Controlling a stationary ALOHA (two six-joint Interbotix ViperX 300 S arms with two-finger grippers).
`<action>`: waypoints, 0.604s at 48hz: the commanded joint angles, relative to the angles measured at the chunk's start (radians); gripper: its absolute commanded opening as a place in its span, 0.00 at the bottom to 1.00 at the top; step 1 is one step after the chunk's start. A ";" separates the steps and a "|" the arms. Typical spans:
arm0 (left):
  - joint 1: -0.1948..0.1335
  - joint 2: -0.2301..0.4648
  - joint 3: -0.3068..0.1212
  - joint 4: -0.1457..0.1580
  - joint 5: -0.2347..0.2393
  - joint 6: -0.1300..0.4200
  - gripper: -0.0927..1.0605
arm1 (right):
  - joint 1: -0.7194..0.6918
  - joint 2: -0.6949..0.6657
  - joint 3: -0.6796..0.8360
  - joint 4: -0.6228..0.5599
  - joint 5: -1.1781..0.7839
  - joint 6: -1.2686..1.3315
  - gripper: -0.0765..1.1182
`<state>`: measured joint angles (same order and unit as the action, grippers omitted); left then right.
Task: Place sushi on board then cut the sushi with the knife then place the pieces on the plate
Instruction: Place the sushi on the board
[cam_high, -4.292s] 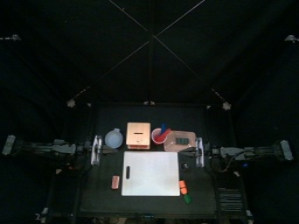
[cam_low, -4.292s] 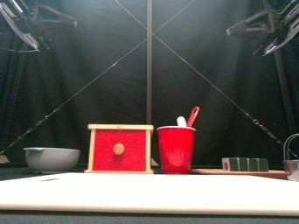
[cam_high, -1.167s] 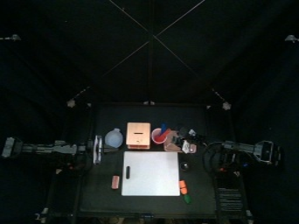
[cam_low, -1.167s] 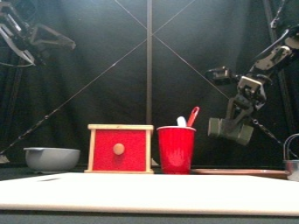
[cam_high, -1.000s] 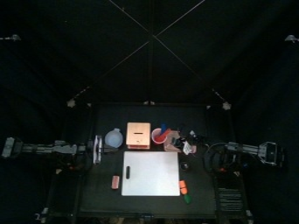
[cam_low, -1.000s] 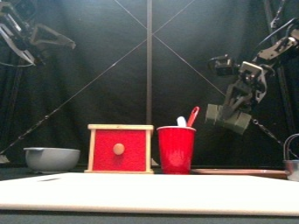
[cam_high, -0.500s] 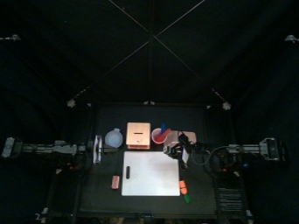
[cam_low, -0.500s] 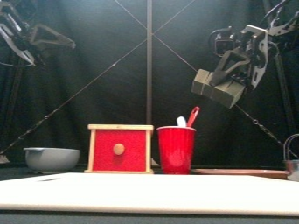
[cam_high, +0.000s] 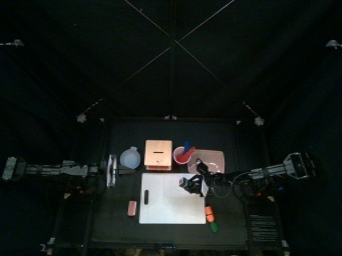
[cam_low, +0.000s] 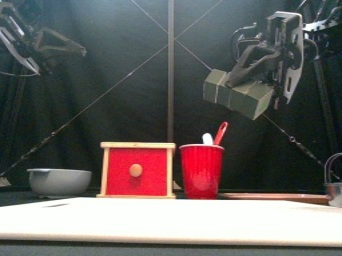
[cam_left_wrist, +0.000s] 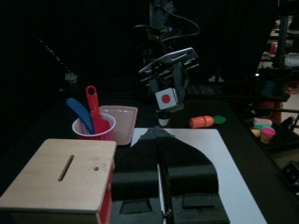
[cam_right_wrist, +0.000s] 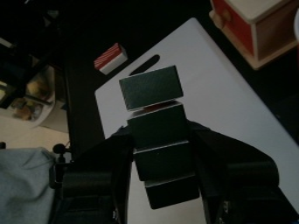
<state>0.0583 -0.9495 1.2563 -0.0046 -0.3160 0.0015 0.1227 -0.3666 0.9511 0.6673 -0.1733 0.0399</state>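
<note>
The dark green sushi roll (cam_low: 235, 92) hangs in the air with my right gripper (cam_low: 249, 80) shut on it, high above and right of the red cup (cam_low: 202, 171). From above, the right gripper (cam_high: 203, 184) is over the right edge of the white cutting board (cam_high: 167, 200). In the right wrist view the roll (cam_right_wrist: 156, 131) lies lengthwise between the jaws, over the board (cam_right_wrist: 239, 96). The blue knife (cam_left_wrist: 79, 115) and red knife (cam_left_wrist: 91, 101) stand in the cup. The pink tray (cam_high: 211, 156) lies behind the board. My left gripper (cam_high: 107, 170) rests at the table's left, shut.
A wooden box (cam_high: 162, 154) with a red drawer front (cam_low: 138, 171) stands behind the board, with a blue-grey bowl (cam_high: 130, 158) to its left. A small red toy (cam_high: 132, 208) lies left of the board. Orange (cam_high: 210, 212) and green (cam_high: 214, 226) toys lie at its right front.
The right gripper has risen with the sushi roll and carried it left and toward the front, from over the tray to over the board's right edge. The left arm has not moved.
</note>
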 joint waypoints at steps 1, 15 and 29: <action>0.002 0.005 -0.006 0.000 -0.003 -0.002 0.06 | 0.052 0.015 -0.026 0.064 -0.061 -0.005 0.55; 0.002 0.005 0.002 0.000 -0.003 0.000 0.06 | 0.161 0.110 -0.052 0.221 -0.252 -0.015 0.55; 0.002 0.005 0.012 0.000 0.014 0.002 0.06 | 0.245 0.225 -0.095 0.374 -0.379 -0.020 0.55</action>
<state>0.0583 -0.9495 1.2809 -0.0046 -0.3022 0.0015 0.3451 -0.1427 0.8897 1.0048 -0.5170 0.0230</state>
